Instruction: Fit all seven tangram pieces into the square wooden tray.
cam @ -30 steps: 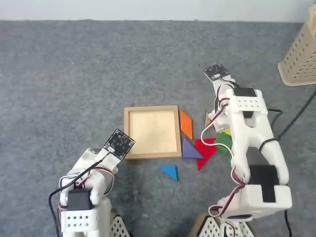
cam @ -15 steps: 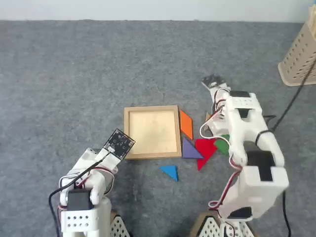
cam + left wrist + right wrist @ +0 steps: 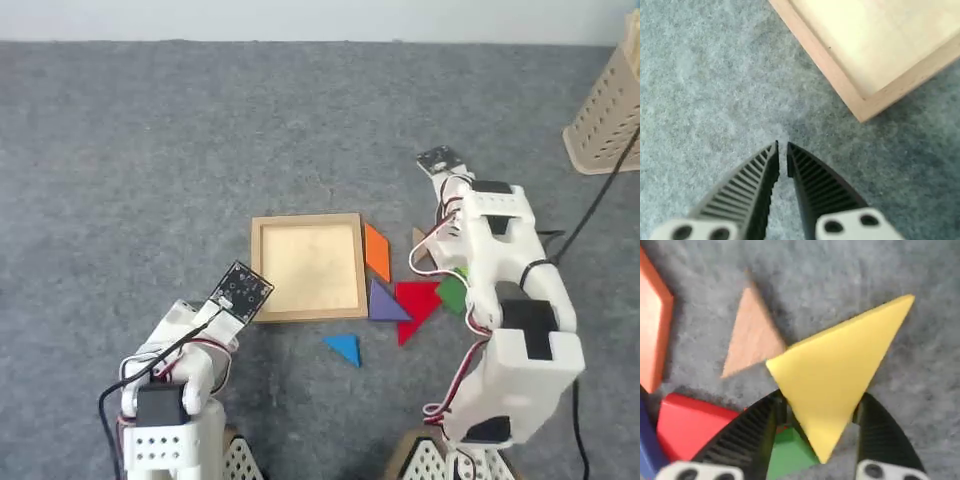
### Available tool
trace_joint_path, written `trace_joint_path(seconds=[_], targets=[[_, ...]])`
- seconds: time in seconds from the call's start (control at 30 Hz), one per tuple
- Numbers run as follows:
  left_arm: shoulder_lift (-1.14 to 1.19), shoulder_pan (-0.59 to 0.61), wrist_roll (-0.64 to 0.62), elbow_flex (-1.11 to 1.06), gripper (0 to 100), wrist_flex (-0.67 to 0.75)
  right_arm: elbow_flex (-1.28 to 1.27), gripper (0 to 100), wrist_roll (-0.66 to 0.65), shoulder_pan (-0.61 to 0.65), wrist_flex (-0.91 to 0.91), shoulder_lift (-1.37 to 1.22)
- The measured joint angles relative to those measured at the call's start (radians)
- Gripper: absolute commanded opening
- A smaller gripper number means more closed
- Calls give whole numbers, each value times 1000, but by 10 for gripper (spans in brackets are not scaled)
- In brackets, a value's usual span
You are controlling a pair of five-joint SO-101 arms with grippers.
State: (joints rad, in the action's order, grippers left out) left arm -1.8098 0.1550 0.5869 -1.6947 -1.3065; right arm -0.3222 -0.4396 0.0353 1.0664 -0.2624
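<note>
Jaws of the right gripper (image 3: 821, 405) clench a yellow triangle (image 3: 835, 372) by two of its edges, holding it over the grey carpet (image 3: 150, 150) with one corner overlapping a tan triangle (image 3: 752, 335); a green piece (image 3: 787, 452) and a red triangle (image 3: 690, 425) lie just beyond the fingers; compared with a second ago, the right arm (image 3: 500, 260) has swung slightly toward the wooden tray (image 3: 307, 218); the tray holds no pieces, as before; the orange parallelogram (image 3: 376, 250) touching its right rim, the purple triangle (image 3: 385, 302) and the blue triangle (image 3: 344, 347) lie where they did; the left gripper (image 3: 782, 147) has not moved, its jaws nearly closed on nothing, poised above the carpet near a corner of the tray.
</note>
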Motion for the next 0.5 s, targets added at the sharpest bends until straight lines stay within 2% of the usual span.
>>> trace_joint_path(seconds=[0.07, 0.17, 0.3, 0.5], targets=[[0, 0, 0, 0, 25, 0, 28, 199, 6, 3, 28, 0], [0, -2, 0, 0, 25, 0, 84, 259, 23, 3, 81, -8], [0, -3, 0, 0, 25, 0, 158, 325, 121, 3, 166, -26], [0, -3, 0, 0, 25, 0, 255, 326, 190, 25, 216, -28]])
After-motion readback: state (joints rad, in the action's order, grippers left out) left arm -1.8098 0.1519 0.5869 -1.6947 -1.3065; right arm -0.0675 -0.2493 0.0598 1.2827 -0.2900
